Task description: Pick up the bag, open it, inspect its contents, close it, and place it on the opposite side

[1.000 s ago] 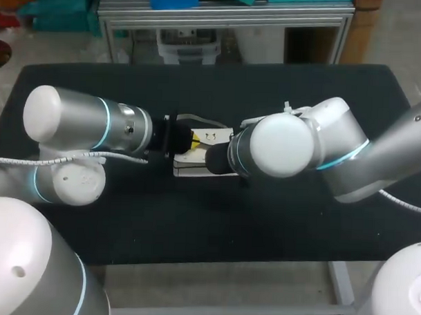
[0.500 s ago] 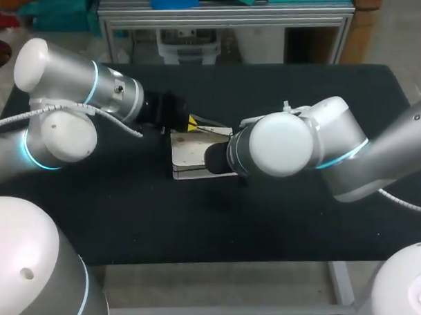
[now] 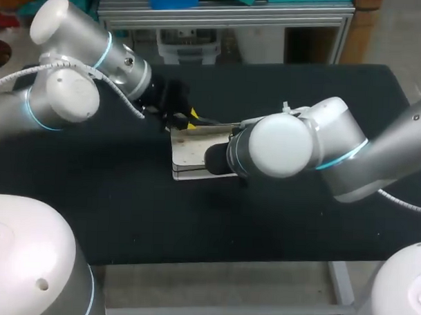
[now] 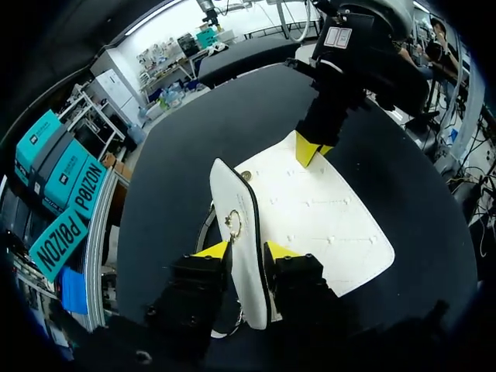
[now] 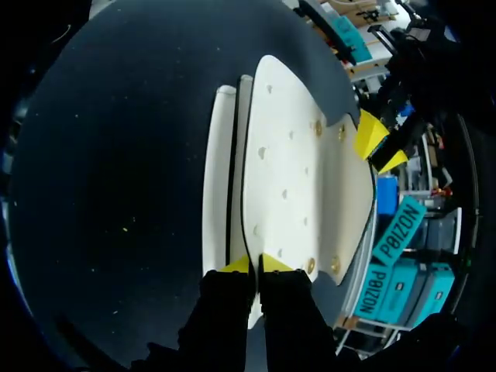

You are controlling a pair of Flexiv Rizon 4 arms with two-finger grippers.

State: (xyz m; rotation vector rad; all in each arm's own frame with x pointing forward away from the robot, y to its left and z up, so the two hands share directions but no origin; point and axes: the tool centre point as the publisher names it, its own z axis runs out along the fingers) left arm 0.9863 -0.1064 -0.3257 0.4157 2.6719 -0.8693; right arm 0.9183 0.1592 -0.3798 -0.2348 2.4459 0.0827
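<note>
Your left tool [image 4: 246,250] pinched the flap [image 4: 235,203] of the white bag [image 3: 197,155] lying mid-table [image 3: 298,230]. Your right tool [image 5: 254,265] clamped its far edge. You'd have done best peeling the flap up slowly, body pinned flat.

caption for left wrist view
Left claw pinches the raised flap of the white bag; right claw grips its far edge.
</note>
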